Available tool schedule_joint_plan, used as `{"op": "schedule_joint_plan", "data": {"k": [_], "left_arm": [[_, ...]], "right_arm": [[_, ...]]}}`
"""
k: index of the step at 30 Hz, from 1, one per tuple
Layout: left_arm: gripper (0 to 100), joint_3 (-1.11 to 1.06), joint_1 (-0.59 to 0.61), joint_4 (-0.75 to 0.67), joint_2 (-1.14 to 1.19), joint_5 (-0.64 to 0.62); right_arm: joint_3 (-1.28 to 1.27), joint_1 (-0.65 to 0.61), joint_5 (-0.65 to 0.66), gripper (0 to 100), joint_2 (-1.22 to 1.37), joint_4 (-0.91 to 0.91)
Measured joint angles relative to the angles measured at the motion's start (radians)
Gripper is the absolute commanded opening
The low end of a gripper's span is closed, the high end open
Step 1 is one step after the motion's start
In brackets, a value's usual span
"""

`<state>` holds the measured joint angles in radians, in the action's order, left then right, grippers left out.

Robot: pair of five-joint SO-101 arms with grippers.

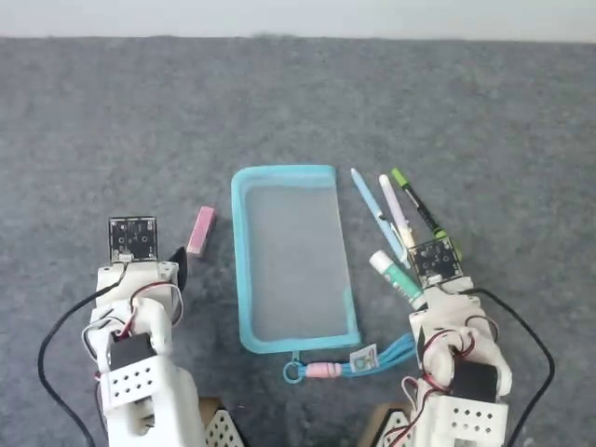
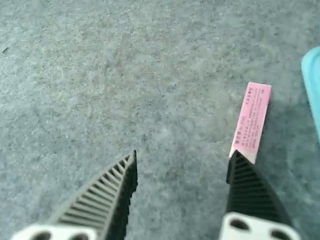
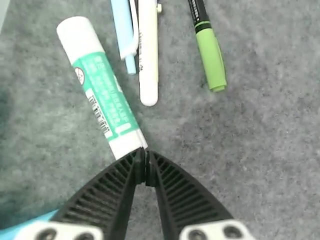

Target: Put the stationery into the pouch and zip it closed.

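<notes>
Pink eraser [image 2: 251, 121] just ahead of left jaws

The eraser [image 1: 201, 231] lies left of the pouch [image 1: 293, 261], glue stick [image 1: 395, 275] and pens [image 1: 396, 209] right.

A desk [image 1: 112, 121] covered in grey felt is seen. A blue mesh pouch [image 1: 293, 256] is laid flat on it between the left pincer [image 2: 182, 160] and the right pincer [image 3: 146, 156]. A pink eraser [image 1: 200, 231] is placed just ahead of the left pincer. A glue stick [image 1: 395, 275], blue pen [image 1: 374, 209], white pen [image 1: 396, 209] and green marker [image 1: 416, 200] are spread ahead of the right pincer.
</notes>
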<state>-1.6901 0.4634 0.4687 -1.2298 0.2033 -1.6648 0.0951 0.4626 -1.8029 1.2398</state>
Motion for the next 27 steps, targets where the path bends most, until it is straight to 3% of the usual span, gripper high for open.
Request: {"op": "schedule_joint_plan", "data": {"k": [27], "left_arm": [[28, -0.008, -0.003, 0.350, -0.261, 0.000]], "right_arm": [[0.000, 0.000, 0.000, 2.7, 0.000, 0.000]]}}
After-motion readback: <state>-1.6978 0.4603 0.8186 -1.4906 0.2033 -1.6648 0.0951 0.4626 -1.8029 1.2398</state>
